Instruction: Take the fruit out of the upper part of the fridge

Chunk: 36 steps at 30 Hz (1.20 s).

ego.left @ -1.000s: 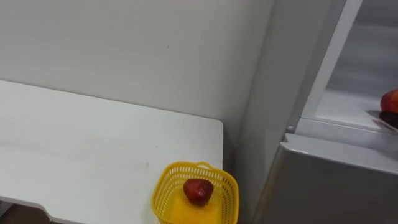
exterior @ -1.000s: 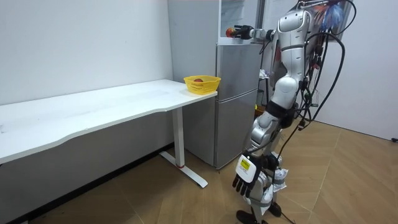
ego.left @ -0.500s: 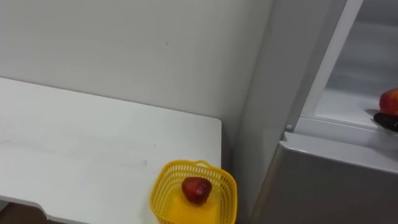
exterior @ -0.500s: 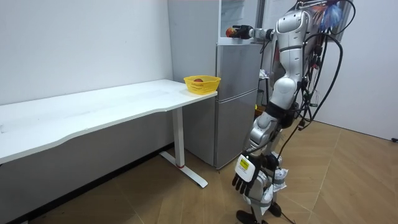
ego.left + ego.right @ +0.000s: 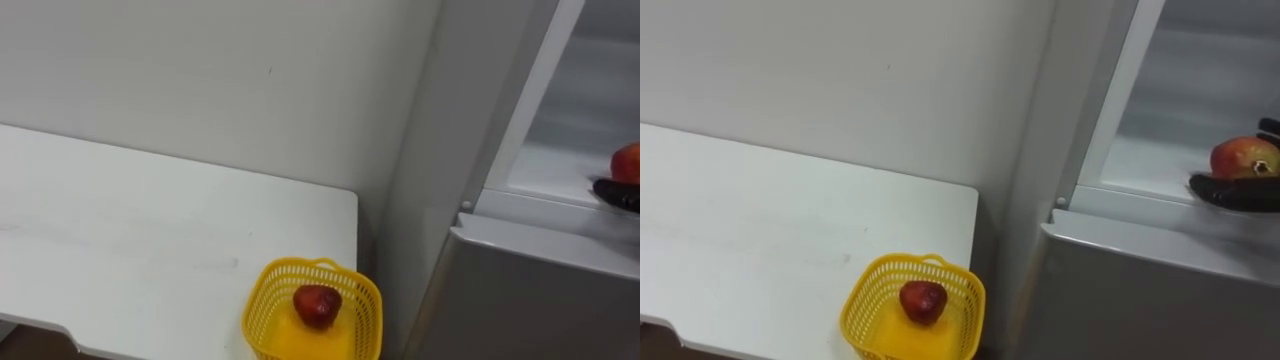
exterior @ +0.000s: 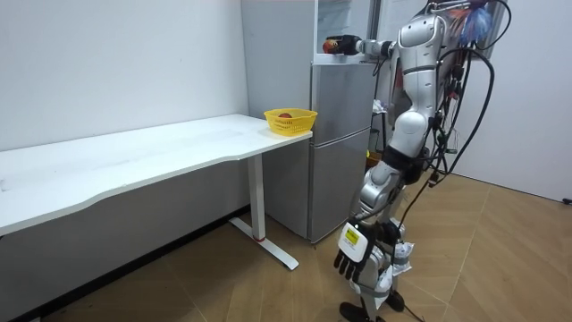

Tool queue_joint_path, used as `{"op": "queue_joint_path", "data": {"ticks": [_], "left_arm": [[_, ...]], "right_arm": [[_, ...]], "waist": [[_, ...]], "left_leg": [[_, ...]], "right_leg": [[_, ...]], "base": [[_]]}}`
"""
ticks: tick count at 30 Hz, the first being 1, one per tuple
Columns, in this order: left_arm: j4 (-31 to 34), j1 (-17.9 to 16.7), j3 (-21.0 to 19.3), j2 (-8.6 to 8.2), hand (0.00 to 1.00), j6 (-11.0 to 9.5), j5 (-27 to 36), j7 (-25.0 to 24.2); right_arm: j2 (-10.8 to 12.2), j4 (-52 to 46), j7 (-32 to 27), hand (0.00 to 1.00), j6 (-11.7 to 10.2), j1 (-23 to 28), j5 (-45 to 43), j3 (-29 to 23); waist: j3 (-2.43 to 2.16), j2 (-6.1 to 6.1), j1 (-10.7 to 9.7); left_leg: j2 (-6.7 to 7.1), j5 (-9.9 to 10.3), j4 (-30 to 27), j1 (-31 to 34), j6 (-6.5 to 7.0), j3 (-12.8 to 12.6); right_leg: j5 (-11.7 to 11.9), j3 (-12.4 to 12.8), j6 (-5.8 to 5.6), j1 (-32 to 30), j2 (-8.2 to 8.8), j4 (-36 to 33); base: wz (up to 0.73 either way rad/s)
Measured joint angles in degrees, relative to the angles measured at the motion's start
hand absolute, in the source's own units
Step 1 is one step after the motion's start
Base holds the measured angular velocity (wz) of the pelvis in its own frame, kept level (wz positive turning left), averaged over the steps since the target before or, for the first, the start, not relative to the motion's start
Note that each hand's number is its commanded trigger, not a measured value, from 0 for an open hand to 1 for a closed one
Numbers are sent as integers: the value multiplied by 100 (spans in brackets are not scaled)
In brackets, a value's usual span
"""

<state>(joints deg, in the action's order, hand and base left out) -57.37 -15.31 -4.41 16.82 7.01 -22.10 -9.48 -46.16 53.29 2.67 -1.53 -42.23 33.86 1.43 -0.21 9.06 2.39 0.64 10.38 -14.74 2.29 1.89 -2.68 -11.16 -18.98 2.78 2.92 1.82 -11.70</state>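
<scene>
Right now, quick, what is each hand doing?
Left hand: open, hanging low, holding nothing.
Right hand: just starting to close on an apple.

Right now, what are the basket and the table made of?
Basket: probably plastic, since it is bright yellow all over with a moulded open mesh wall. Table: smooth matt white top, maybe laminate or painted board; the look leaves it open.
</scene>
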Motion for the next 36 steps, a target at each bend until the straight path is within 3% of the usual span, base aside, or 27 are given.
{"op": "queue_joint_path", "data": {"ticks": [10,19,27,31,33,36], "left_arm": [[0,58,6,1,0,2,-3,-21],[3,39,0,2,0,11,-40,-10],[20,53,15,6,0,6,19,9],[15,40,39,5,0,5,16,140],[18,54,38,4,0,-1,14,180],[-10,64,38,-26,0,-40,13,190]], "right_arm": [[-101,-26,0,100,-24,-1,23,122],[-107,-112,-5,100,-15,-22,144,110],[-65,-375,-208,100,47,-7,208,142],[183,-1136,-688,100,48,204,91,140],[250,-1451,-772,100,46,299,67,121],[601,-2470,-942,100,42,699,-198,-121]], "waist": [[-3,-40,137],[-14,-6,133],[10,-22,121],[45,-79,83],[42,-108,80],[30,-190,48]], "left_leg": [[8,-6,16,0,-10,40],[5,-15,42,2,-25,18],[2,-15,5,-10,-26,38],[1,-14,4,-45,-31,54],[0,-13,6,-51,-32,42],[0,-9,4,-81,-36,28]], "right_leg": [[-11,-11,7,15,-1,2],[-23,-55,17,29,-6,4],[-23,-78,19,34,-7,49],[-16,-74,22,100,-18,101],[-16,-76,22,93,-18,104],[-10,-29,22,123,-27,84]], "base": [[1],[0],[0],[1],[2],[-1]]}}
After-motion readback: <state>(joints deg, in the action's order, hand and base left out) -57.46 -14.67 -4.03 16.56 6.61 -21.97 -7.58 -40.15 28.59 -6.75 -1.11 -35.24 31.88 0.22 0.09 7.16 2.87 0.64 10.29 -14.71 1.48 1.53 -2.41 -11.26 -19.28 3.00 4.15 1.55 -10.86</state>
